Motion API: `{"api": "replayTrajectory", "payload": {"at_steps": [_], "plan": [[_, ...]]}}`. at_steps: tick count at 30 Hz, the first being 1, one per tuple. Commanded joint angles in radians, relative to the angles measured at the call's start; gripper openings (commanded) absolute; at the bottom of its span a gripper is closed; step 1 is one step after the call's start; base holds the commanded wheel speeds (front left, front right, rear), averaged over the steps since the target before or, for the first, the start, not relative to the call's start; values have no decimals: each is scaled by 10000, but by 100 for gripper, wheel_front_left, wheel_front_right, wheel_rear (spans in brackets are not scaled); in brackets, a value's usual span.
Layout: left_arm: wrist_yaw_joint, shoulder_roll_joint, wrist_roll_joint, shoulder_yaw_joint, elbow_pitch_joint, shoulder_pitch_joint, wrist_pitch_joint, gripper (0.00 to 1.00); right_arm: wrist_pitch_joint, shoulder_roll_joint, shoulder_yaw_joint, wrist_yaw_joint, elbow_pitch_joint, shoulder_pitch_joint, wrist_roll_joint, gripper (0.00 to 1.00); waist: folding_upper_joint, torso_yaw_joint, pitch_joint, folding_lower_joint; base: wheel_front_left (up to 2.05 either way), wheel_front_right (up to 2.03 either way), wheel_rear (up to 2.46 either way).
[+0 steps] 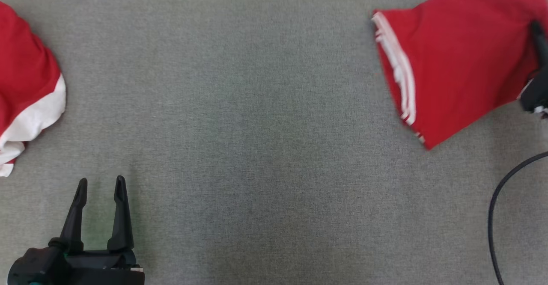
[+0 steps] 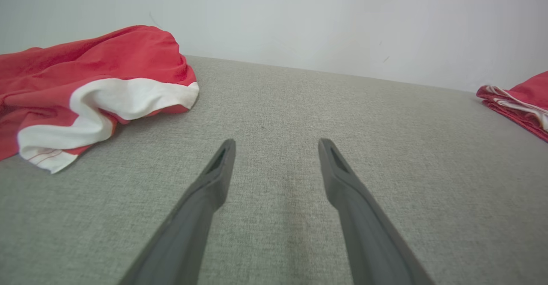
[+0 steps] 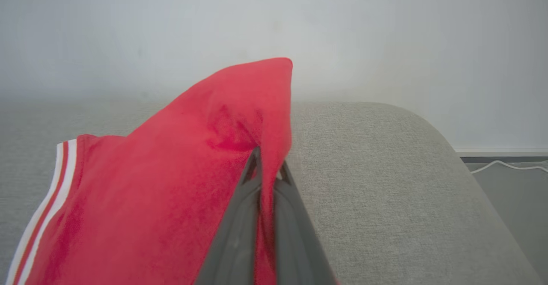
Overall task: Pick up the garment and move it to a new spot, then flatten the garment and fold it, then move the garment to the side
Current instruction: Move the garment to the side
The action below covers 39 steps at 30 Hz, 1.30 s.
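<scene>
2 garments: you have a folded garment [image 1: 458, 58], red, at the far right of the grey surface [image 1: 274, 148], and a crumpled garment [image 1: 25, 79], red and white, at the far left.
Right gripper [image 3: 267, 165]: fingers pinched tight on a raised fold of the folded garment. The cloth peaks above the tips and drapes down to the surface on the striped side.
Left gripper [image 1: 101, 181]: fingers spread apart, holding nothing, low over the surface at your near left, well apart from both garments.
Open room: bare grey fabric lies between the 2 garments, across the whole middle.
Edges: your right wrist view shows the surface's rounded corner just beyond the held fold, with floor past it. A pale wall [image 2: 342, 19] rises behind the far edge.
Cables: 1 black cable [image 1: 496, 203] curves across the lower right of the head view, and 1 white cable [image 3: 505, 165] lies on the floor by the skirting.
Markings: 2 white stripes run along 1 edge of the folded garment. A broad white band crosses the crumpled garment, with thin red lines near its hem.
Sharpness: the folded garment's outline is blurred in the head view.
</scene>
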Motion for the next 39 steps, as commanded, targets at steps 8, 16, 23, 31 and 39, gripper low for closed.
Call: {"api": "replayTrajectory", "payload": {"at_steps": [8, 16, 23, 31, 39], "plan": [[-119, 142, 209, 297, -470, 95, -44, 100, -28, -577, -44, -6, 529, -872, -227, 0, -1, -238, 656, -2, 0, 0, 0], [-133, 223, 347, 436, -845, 48, -44, 100, 177, -1049, 22, -6, 776, -1467, -430, 0, -1, -428, 1012, -2, 0, 0, 0], [-163, 278, 391, 512, -999, 46, -44, 100, 213, -1291, 100, -6, 995, -1820, -573, 0, -1, -520, 1198, -2, 0, 0, 0], [-164, 311, 449, 578, -1055, 78, -44, 100, 155, -1163, 143, -6, 1194, -1970, -651, 0, -1, -618, 1260, -2, 0, 0, 0], [-163, 313, 465, 604, -1041, 54, -44, 100, -132, -1053, 172, -6, 1459, -2161, -1057, 100, -1, -663, 1333, -2, 0, 0, 0]]}}
